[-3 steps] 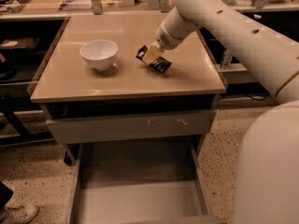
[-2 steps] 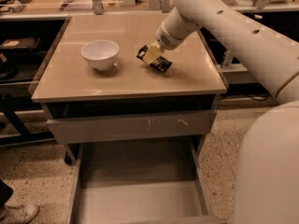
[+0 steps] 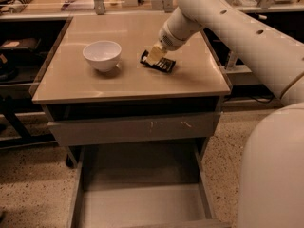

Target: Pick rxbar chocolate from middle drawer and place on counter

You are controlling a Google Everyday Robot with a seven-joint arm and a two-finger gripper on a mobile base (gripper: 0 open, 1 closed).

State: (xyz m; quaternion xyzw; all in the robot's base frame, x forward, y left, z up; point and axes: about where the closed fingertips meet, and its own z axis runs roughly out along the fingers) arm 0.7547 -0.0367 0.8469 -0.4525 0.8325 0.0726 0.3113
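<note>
Gripper (image 3: 153, 57) low on rxbar chocolate (image 3: 164, 65), bar lying on counter (image 3: 142, 84) beside white bowl (image 3: 101, 55). Grip state: cannot tell. Middle drawer (image 3: 137, 203) open. Advice: release fully, lift straight, no dragging.

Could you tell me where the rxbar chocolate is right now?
In the camera view the rxbar chocolate lies on the counter, right of the white bowl, with the gripper at its left end.

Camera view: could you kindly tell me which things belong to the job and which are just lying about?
Job: rxbar chocolate on the counter, gripper at it; open middle drawer below.
Lying about: white bowl on the counter; scuffed drawer front.
</note>
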